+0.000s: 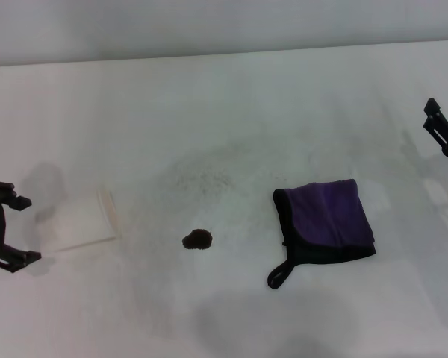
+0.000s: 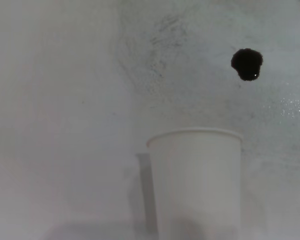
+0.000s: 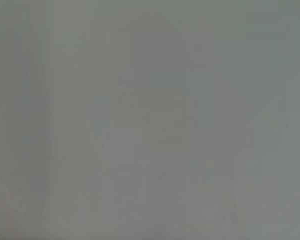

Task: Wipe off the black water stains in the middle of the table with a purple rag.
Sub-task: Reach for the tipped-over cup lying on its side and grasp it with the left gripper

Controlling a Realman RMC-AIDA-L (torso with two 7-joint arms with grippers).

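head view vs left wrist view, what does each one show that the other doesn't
Only the head view shows the purple rag, lying flat on the table to the robot's right of the stain, plus both grippers: the left gripper open at the left edge, the right gripper at the right edge. Only the left wrist view shows the white paper cup close up. Both share the black water stain, the cup and the grey smudges.

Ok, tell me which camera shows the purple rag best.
The head view: the purple rag lies whole and flat on the table, loop included. The left wrist view and the right wrist view show none of it.
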